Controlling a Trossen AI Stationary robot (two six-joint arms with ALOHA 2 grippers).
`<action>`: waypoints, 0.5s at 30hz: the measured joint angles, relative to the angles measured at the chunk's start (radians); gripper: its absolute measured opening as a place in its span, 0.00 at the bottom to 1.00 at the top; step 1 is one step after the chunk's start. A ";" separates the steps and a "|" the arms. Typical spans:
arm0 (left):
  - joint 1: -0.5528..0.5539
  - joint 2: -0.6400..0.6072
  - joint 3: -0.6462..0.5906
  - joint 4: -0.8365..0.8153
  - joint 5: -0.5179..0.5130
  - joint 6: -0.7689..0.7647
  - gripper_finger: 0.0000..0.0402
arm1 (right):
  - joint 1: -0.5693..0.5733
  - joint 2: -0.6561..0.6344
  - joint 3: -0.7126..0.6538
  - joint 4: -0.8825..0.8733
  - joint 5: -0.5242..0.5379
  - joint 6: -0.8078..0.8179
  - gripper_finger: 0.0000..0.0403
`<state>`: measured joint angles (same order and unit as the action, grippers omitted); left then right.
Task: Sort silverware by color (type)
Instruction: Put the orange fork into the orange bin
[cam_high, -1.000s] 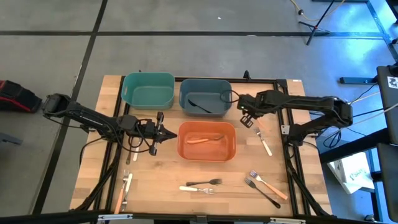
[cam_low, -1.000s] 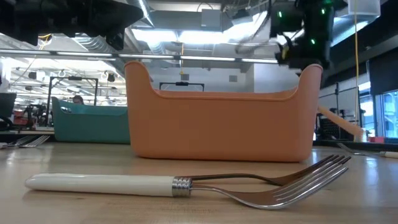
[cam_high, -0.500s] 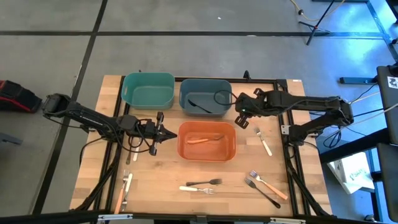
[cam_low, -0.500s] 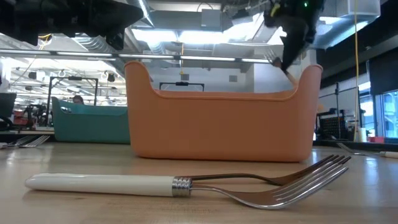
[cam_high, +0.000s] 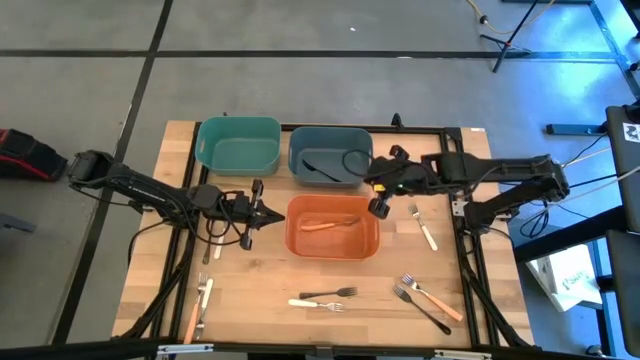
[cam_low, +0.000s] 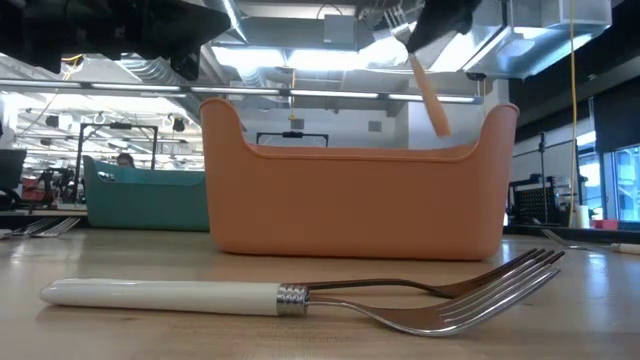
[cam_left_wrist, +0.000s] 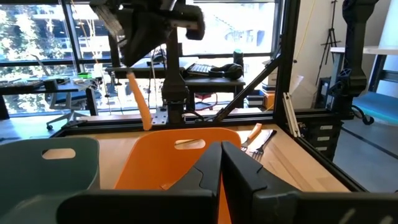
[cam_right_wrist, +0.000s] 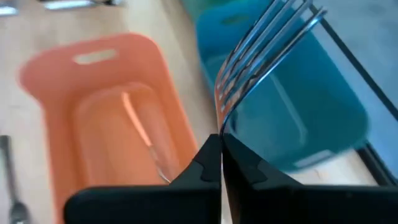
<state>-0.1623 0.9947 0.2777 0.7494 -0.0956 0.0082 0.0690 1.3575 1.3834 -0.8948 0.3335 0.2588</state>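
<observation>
an orange-handled fork (cam_right_wrist: 264, 46) was clamped in the right gripper (cam_high: 381, 192), whose fingers were shut tight on it; the tines stuck out past the fingertips in the right wrist view, and the handle (cam_low: 430, 98) hung tilted above the orange bin (cam_low: 355, 190) in the low view. that gripper sat over the bin's right rim, between the orange bin and the blue-grey bin (cam_high: 330, 155). one orange-handled utensil (cam_high: 325, 224) already lay inside the orange bin, and a black one (cam_high: 320, 168) lay in the blue-grey bin. the teal bin (cam_high: 238, 145) stood left of the blue-grey one. on the table (cam_high: 260, 305), a white-handled fork (cam_high: 424, 229) lay right of the orange bin, a white fork (cam_low: 300, 297) and a black fork (cam_high: 328, 294) lay in front of it, and an orange-handled fork (cam_high: 432, 297) and a black fork (cam_high: 420, 308) lay at the front right. more utensils (cam_high: 198, 305) lay at the front left. the left gripper (cam_high: 268, 213) waited just left of the orange bin, its fingers closed together on nothing.
</observation>
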 joint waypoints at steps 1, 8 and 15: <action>0.000 0.000 0.000 0.000 0.000 0.000 0.02 | 0.006 0.004 0.000 0.015 -0.012 -0.004 0.00; 0.000 0.000 0.000 0.000 0.000 0.000 0.02 | 0.042 0.076 0.000 0.064 -0.072 -0.021 0.00; 0.000 0.000 0.000 0.000 0.000 0.000 0.02 | 0.072 0.210 0.000 0.080 -0.135 -0.033 0.00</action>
<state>-0.1623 0.9947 0.2778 0.7494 -0.0956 0.0080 0.1410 1.5675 1.3830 -0.8150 0.1981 0.2258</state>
